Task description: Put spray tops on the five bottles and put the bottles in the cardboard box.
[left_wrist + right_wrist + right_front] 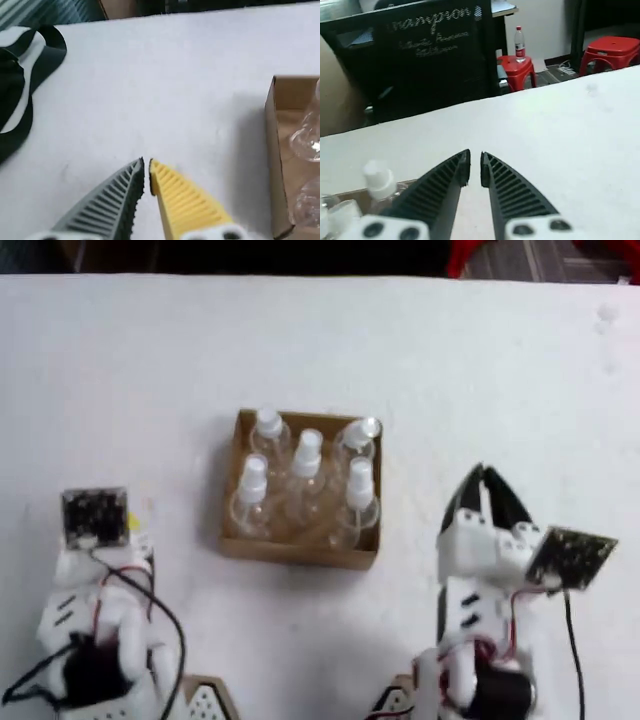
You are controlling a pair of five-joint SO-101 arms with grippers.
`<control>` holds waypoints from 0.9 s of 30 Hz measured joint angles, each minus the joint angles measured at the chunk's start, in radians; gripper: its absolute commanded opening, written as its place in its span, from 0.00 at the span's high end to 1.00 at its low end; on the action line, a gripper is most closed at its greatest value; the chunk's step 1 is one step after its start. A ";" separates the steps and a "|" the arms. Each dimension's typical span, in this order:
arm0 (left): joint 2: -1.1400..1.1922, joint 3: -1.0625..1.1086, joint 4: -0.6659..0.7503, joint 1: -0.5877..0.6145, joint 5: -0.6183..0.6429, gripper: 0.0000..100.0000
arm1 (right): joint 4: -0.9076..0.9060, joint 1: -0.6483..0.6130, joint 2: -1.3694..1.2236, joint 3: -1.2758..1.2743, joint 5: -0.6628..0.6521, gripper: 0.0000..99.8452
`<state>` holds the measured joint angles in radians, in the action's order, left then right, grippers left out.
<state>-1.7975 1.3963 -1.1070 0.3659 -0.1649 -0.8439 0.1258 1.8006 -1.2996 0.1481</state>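
In the high view, on the white table (450,360), the left gripper (133,525) sat at the lower left of the frame, mostly hidden under its wrist camera board. In the left wrist view the left gripper (147,171) had its grey and yellow fingers pressed together at the tips with nothing between them. A black strap (30,75) lay at the upper left of that view.

The cardboard box (300,552) stood at the centre of the frame, between the 2 arms and well apart from both grippers. All 5 bottles (307,465) stood upright inside it, long axes vertical and spray tops (252,472) pointing up at the camera: 2 at the back, 1 in the middle, 2 at the front. The back right top looked less distinct.

At the lower right, the right gripper (485,475) pointed toward the top of the frame. Its black fingers were nearly closed on nothing, with a thin slit left between the tips. The box lay to its left. Red stools (615,47) stood beyond the table.
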 measured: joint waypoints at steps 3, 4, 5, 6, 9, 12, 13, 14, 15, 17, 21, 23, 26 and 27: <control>0.011 0.157 0.104 0.000 0.000 0.98 | 0.150 0.080 0.000 -0.155 0.000 0.98; 0.011 0.207 0.135 0.000 0.000 0.98 | 0.183 0.094 0.000 -0.198 0.000 0.98; 0.011 0.253 0.161 0.000 0.000 0.98 | 0.198 0.104 0.000 -0.239 0.000 0.98; 0.011 0.285 0.173 0.000 0.000 0.98 | 0.207 0.110 0.000 -0.275 0.000 0.98; 0.011 0.295 0.175 0.000 0.000 0.98 | 0.226 0.112 0.000 -0.365 0.000 0.98; 0.011 0.299 0.169 -0.018 0.026 0.98 | 0.206 0.112 0.008 -0.381 0.000 0.98; 0.011 0.299 0.169 -0.028 0.054 0.98 | 0.186 0.112 0.000 -0.382 0.000 0.98; 0.011 0.299 0.167 -0.037 0.089 0.98 | 0.161 0.112 -0.002 -0.382 0.000 0.98; 0.011 0.299 0.160 -0.051 0.126 0.98 | 0.133 0.112 0.002 -0.382 0.000 0.98; 0.011 0.299 0.126 -0.081 0.181 0.98 | 0.060 0.112 0.000 -0.382 0.000 0.98; 0.011 0.299 0.028 -0.141 0.204 0.98 | -0.109 0.112 0.000 -0.382 0.000 0.98; 0.011 0.299 -0.029 -0.152 0.206 0.98 | -0.166 0.112 0.000 -0.382 0.000 0.98; 0.011 0.299 -0.104 -0.153 0.209 0.98 | -0.232 0.112 0.000 -0.382 0.000 0.98; 0.011 0.299 -0.121 -0.153 0.209 0.98 | -0.245 0.112 0.000 -0.382 0.000 0.98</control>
<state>-1.7868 1.6955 -1.2283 0.2125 0.0437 -1.0894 0.2378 1.8006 -1.6817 0.1481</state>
